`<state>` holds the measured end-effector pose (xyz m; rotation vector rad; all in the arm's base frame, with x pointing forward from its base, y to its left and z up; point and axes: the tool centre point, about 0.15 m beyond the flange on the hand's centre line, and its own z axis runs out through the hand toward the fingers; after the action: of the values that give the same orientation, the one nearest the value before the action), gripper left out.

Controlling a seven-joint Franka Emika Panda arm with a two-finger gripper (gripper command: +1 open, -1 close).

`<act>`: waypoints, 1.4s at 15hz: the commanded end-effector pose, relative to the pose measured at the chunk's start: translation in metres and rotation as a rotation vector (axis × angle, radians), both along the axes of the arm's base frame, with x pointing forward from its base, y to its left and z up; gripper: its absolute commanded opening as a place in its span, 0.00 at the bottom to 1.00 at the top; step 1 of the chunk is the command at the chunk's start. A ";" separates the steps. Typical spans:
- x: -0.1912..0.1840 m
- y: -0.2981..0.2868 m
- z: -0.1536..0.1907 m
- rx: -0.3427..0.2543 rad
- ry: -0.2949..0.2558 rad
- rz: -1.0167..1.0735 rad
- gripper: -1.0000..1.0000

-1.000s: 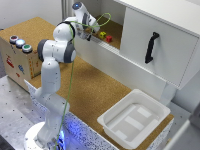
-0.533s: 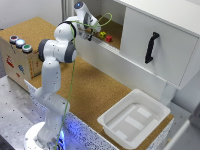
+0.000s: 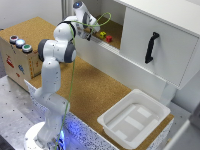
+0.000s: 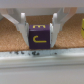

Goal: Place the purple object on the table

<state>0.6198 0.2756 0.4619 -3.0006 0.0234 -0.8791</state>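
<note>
Two fingers [image 4: 22,27] seemingly touching the purple object [image 4: 39,36].

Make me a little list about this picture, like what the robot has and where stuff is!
holding: small dark purple block with a yellow letter, between the jaws of the gripper
where: inside the open white cabinet, on its cork shelf
nearby: small yellow block and small red block
cork table: white plastic bin, cardboard box with coloured buttons
</note>
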 end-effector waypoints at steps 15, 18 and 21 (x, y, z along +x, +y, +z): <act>-0.202 -0.109 -0.125 0.056 0.187 -0.158 0.00; -0.210 -0.119 -0.158 0.060 0.240 -0.119 0.00; -0.217 -0.132 -0.191 0.072 0.268 -0.019 0.00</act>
<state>0.4071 0.1738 0.3254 -3.1398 0.2838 -0.5629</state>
